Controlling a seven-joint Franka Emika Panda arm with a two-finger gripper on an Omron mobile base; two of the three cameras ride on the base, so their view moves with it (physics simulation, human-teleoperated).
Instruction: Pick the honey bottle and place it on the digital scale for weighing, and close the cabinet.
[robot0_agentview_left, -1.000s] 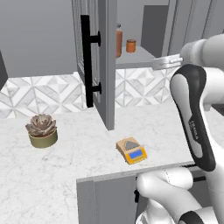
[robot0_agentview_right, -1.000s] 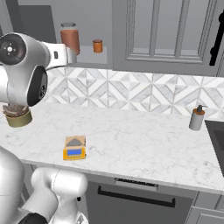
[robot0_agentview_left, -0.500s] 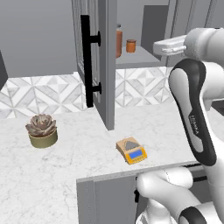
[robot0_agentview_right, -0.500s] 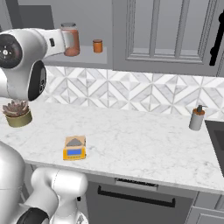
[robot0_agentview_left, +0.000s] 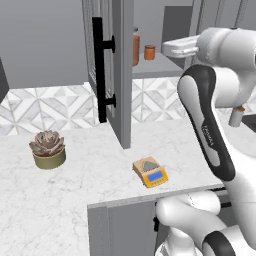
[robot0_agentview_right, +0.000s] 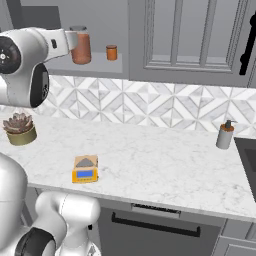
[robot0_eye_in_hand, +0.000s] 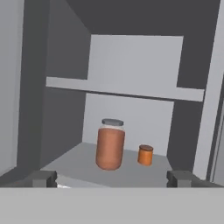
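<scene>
Jaws: wide apart with nothing between them; the two dark finger tips sit at the lower left and lower right of the hand view, the gripper (robot0_eye_in_hand: 112, 178) aimed into the cupboard.
Honey bottle: tall reddish-brown jar (robot0_eye_in_hand: 110, 144) with a grey lid, upright on the lower shelf, a little left of centre in the hand view and ahead of the finger tips, touching neither; its fill looks to reach the neck, though the render is too soft to be sure. In the right base view it (robot0_agentview_right: 80, 46) stands at upper left, just beside the end of the arm.
Small orange jar: upright (robot0_eye_in_hand: 145, 155) on the same shelf, near the bottle's right in the hand view, not touching it.
Cabinet: door (robot0_agentview_left: 119, 70) swung open toward the camera in the upper middle of the left base view, its black bar handle (robot0_agentview_left: 101, 75) vertical on the face; an upper shelf (robot0_eye_in_hand: 127, 89) crosses the interior above the jars.
Digital scale: flat on the marble counter (robot0_agentview_left: 75, 190), lower centre of the left base view (robot0_agentview_left: 150, 172), grey plate bare.
Succulent pot: left of the counter (robot0_agentview_left: 48, 149), holding a brownish rosette plant.
Soap dispenser: right side of the right base view (robot0_agentview_right: 225, 134), upright near the wall.
</scene>
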